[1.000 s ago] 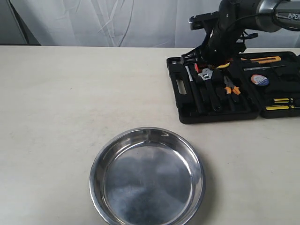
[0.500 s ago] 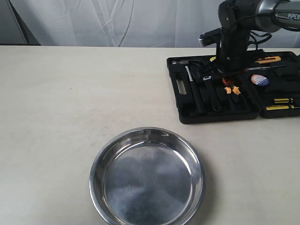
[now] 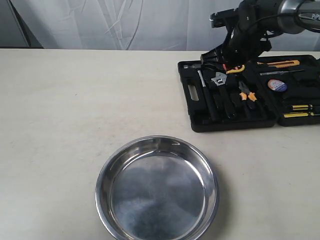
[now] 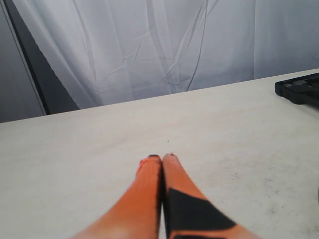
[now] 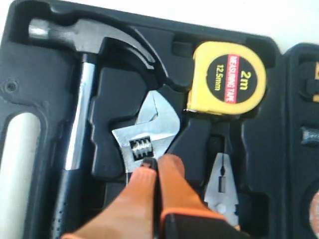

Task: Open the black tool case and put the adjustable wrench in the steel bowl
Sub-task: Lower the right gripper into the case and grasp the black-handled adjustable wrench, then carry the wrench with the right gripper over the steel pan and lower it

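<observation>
Black plastic tool case (image 3: pixel 230 123) open. Right hand (image 5: pixel 155 162) pinched shut, tips on silver-headed adjustable wrench (image 5: pixel 149 127) thumbwheel, holding nothing; likely must spread to grip. Left hand (image 4: pixel 162 158) shut, parked clear.

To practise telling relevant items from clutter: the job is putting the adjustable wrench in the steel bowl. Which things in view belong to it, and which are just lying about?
Belong to the job:
black tool case
adjustable wrench
steel bowl

Lying about:
hammer
tape measure
pliers
utility knife
</observation>
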You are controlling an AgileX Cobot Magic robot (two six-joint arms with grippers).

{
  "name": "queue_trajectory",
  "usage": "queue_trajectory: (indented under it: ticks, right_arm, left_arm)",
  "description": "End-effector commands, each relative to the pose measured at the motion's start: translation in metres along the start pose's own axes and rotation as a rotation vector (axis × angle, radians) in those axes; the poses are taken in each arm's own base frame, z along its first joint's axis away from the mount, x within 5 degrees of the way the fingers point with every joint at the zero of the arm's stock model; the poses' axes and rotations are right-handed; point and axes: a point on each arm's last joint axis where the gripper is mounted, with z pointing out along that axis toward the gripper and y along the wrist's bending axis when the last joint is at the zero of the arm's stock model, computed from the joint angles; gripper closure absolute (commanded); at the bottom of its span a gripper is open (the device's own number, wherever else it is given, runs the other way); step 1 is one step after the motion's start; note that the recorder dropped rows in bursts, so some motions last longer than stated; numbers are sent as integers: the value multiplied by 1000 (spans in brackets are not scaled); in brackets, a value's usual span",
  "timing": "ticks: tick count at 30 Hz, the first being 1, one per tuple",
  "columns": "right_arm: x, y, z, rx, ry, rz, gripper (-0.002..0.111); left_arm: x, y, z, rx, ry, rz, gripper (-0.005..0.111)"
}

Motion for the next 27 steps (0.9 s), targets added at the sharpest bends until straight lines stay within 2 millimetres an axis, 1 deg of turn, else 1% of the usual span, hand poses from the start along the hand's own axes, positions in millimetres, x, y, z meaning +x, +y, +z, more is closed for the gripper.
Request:
queue_trajectory:
  ticks: [1, 3, 6, 7, 8, 9, 10, 11, 13, 15, 16, 17, 18, 19, 27]
  right_arm:
    - [10, -14, 15, -93, 82, 120, 97]
    - [17, -13, 23, -133, 130, 120, 81]
    - [23, -11, 32, -154, 168, 122, 49]
    - [26, -7, 38, -155, 185, 114, 43]
    - [27, -6, 40, -156, 190, 113, 45]
    - [29, -4, 44, -155, 191, 107, 53]
    - [29, -2, 46, -156, 188, 105, 57]
    - [31, 1, 49, -155, 194, 94, 66]
    - [36, 7, 58, -152, 221, 77, 74]
    - [42, 8, 65, -152, 252, 74, 79]
    - [44, 9, 68, -152, 263, 73, 83]
    - [44, 8, 68, -151, 265, 72, 89]
    - [44, 8, 68, -151, 265, 72, 102]
    - [43, 8, 66, -153, 260, 73, 109]
    - [22, 5, 30, -160, 170, 57, 109]
  left_arm:
    - [-1, 0, 0, 5, -3, -3, 106]
    - [-1, 0, 0, 5, -3, -3, 106]
    - [-1, 0, 0, 5, -5, -3, 106]
    - [-1, 0, 0, 5, -5, -3, 106]
    - [-1, 0, 0, 5, -5, -3, 106]
    - [-1, 0, 0, 5, -5, -3, 106]
    - [-1, 0, 0, 5, -5, -3, 106]
    - [-1, 0, 0, 5, -5, -3, 106]
    - [-1, 0, 0, 5, -5, -3, 106]
    - [-1, 0, 0, 5, -5, -3, 106]
    - [-1, 0, 0, 5, -5, -3, 106]
    - [-1, 0, 0, 5, -5, -3, 106]
    - [-1, 0, 0, 5, -5, -3, 106]
    - [-1, 0, 0, 5, -5, -3, 106]
    - [-1, 0, 0, 5, -5, -3, 106]
